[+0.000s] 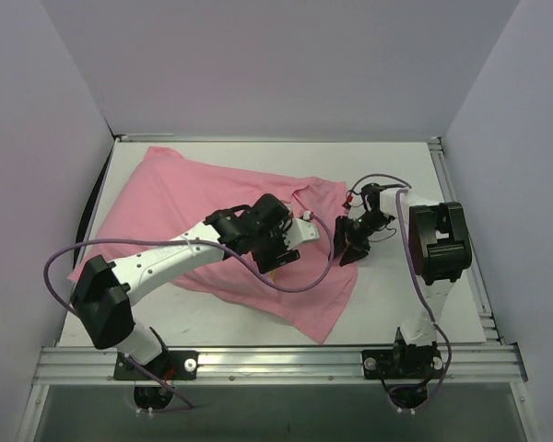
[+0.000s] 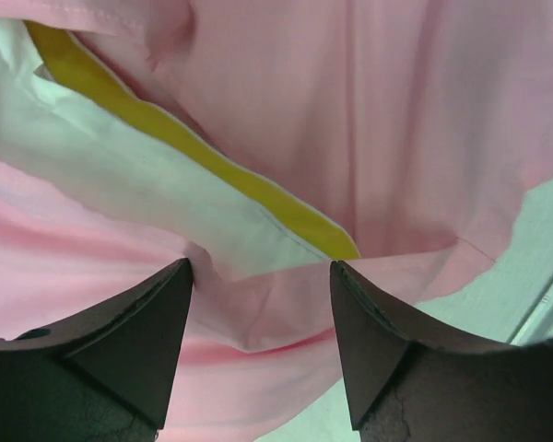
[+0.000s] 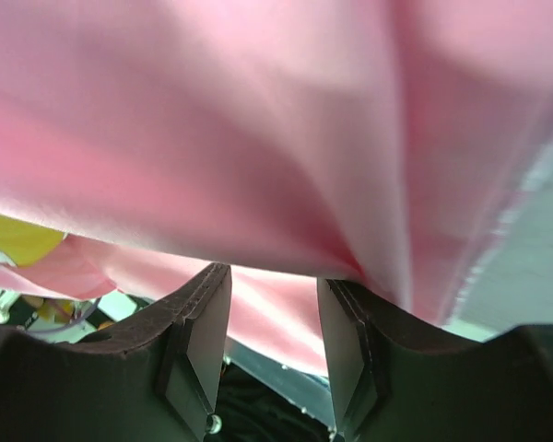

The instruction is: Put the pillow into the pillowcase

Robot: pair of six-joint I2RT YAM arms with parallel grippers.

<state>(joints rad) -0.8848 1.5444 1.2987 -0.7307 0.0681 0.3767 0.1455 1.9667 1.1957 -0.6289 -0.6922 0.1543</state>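
Note:
The pink pillowcase (image 1: 166,203) lies spread and wrinkled over the left and middle of the table. The pillow (image 2: 120,175) is white with a yellow trim (image 2: 212,166) and shows most clearly in the left wrist view, lying inside the pillowcase's mouth (image 2: 396,110). My left gripper (image 1: 290,249) reaches over the cloth, and its open jaws (image 2: 259,262) straddle a fold of the pink hem just in front of the pillow. My right gripper (image 1: 348,247) is at the pillowcase's right edge. It is open (image 3: 273,272), with pink cloth (image 3: 258,110) draped over its fingertips.
Bare white table (image 1: 415,184) lies to the right of the cloth. White walls enclose the back and both sides. An aluminium rail (image 1: 276,354) runs along the near edge. Purple cables (image 1: 295,285) trail from both arms, the left one's across the cloth.

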